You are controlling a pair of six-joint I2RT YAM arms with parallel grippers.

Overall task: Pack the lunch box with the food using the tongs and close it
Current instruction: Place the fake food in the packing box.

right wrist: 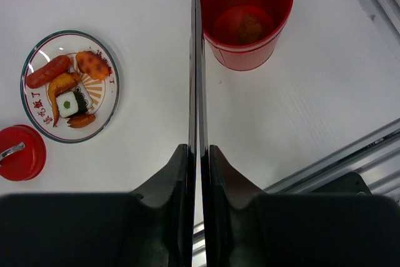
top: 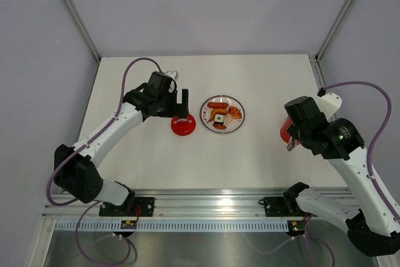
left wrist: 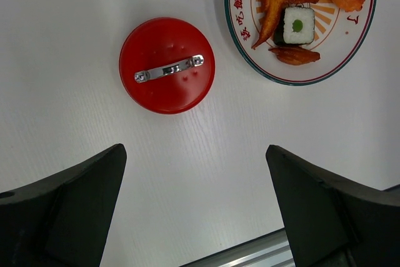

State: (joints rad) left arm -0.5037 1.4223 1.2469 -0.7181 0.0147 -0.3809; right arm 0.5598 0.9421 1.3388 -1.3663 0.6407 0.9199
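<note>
Five pieces of food (right wrist: 48, 70) on the plate (right wrist: 106, 107), and one orange-brown bit already down in the lunch box (right wrist: 244, 57). My read: packing is at an early stage.

Right gripper (right wrist: 199, 151) is clamped on the tongs (right wrist: 195, 60). Their two arms are squeezed flat together and point straight ahead of the wrist, past the left side of the box. That gives reach without the fingers going near the plate. The tips run off the top of the frame, so I can't tell if they carry anything.

Left gripper (left wrist: 194, 154) has its fingers wide apart and holds nothing. It hovers over the table (left wrist: 75, 42) just near the lid (left wrist: 167, 65). The lid lies flat, handle up, just left of the plate, which leaves the box mouth free. Probably staged for the closing step.

View differences:
- The top view hides most of the box behind the right arm, and only the right wrist camera looks inside it.
- Both wrist cameras resolve the lid's metal handle (left wrist: 169, 69) and the roll's green centre.
- Only the top view shows both arms, with the lid beside the plate and the box well apart on the right.
</note>
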